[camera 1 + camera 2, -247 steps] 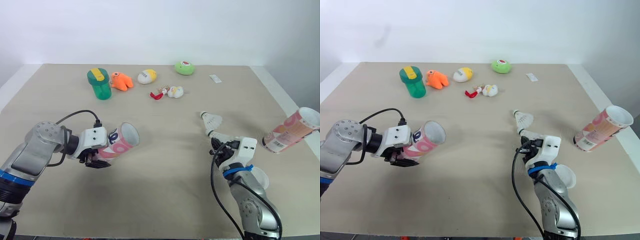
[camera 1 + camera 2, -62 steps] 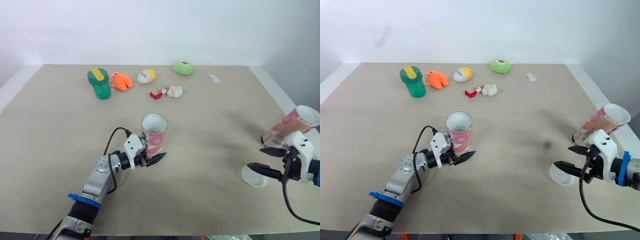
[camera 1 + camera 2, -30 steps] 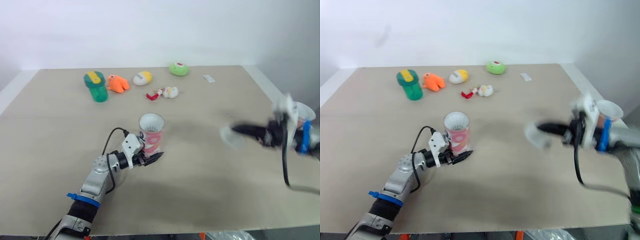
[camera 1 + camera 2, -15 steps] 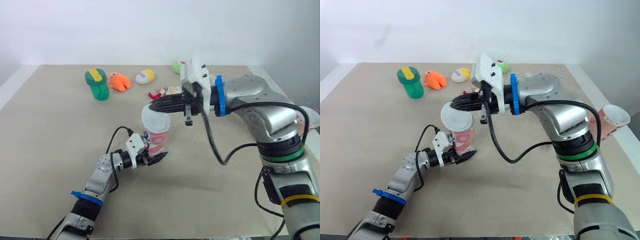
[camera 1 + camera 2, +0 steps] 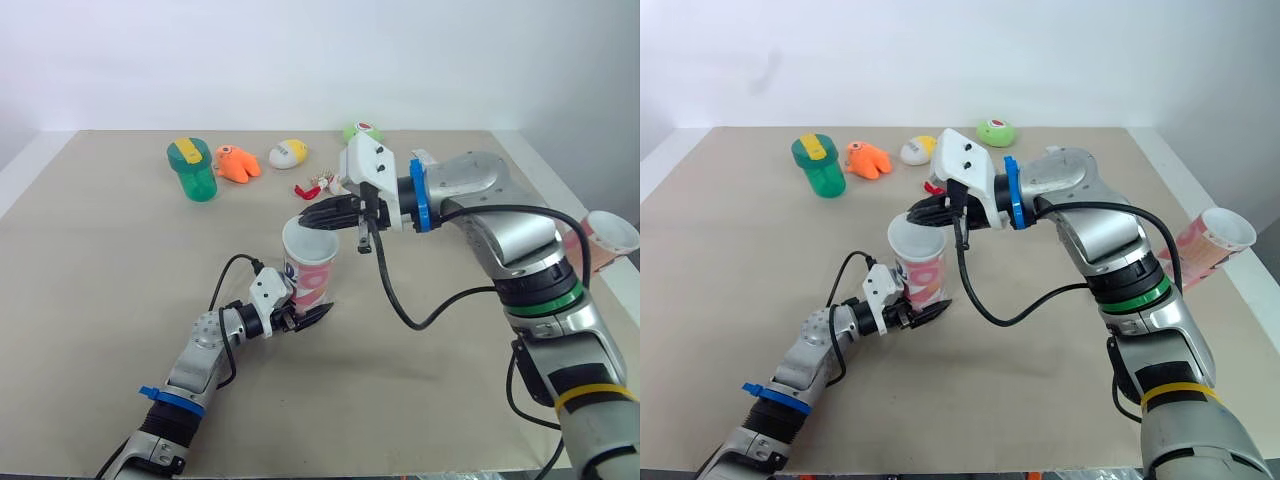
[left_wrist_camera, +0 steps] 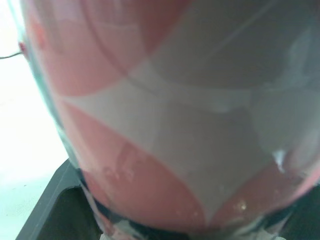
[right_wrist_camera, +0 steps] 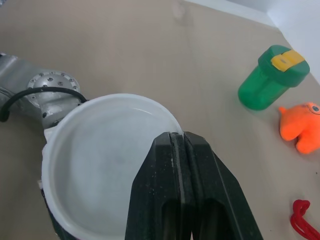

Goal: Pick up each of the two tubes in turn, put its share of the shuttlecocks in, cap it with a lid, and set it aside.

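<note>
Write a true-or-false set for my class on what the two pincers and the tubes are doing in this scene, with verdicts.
1. The left pincer grips the pink tube, which stands upright. True.
2. The right pincer is open and empty. False: it is shut and pressing on the white lid, at that tube's mouth.
3. The second tube is capped. True.
4. The green cup stands beside the orange toy. True.

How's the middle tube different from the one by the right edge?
The middle tube stands upright in the left gripper; the edge tube lies tilted, untouched. The right gripper presses on a lid at the middle tube's mouth; the edge tube's mouth is capped. Both are pink and white.
</note>
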Tool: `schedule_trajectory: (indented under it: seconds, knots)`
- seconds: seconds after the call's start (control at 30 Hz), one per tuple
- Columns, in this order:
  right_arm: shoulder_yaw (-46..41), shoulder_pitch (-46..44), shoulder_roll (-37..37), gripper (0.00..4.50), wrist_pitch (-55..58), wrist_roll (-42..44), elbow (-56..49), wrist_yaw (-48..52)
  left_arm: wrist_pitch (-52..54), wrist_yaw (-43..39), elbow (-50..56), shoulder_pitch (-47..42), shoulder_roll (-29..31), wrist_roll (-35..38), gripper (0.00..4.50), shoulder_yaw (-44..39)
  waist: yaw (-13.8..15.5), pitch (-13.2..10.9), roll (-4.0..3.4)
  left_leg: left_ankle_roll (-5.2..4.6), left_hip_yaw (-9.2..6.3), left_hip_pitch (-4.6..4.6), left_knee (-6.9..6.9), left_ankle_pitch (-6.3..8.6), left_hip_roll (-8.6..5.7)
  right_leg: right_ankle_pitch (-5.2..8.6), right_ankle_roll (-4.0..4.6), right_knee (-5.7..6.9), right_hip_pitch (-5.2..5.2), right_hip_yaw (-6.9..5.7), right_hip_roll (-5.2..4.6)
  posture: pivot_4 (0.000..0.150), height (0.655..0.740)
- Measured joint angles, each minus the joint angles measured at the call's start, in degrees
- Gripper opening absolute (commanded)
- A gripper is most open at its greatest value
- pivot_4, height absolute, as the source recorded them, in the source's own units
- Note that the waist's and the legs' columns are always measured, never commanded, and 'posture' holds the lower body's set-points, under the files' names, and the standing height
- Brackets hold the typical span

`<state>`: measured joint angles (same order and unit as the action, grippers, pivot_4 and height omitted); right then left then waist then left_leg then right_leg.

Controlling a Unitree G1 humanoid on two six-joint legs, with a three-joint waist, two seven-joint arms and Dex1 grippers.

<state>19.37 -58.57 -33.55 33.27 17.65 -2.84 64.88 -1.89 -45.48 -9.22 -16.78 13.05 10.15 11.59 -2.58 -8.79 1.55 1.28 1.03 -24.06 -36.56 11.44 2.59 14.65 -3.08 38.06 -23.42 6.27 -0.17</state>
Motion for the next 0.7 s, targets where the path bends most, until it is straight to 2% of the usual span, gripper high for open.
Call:
schedule_trajectory:
  seconds: [0.7]
  knots:
    - [2.84,-1.8,-0.61,0.16,-7.62,-9.3,0.69,3.95,1.08,0.0,0.8,-0.01,0.23,-0.05,3.47,0.45,0.0,0.0,0.0,0.0,0.0,0.0,0.01,0.0,-0.01,0.02,0.03,0.0,0.0,-0.01,-0.01,0.15,0.74]
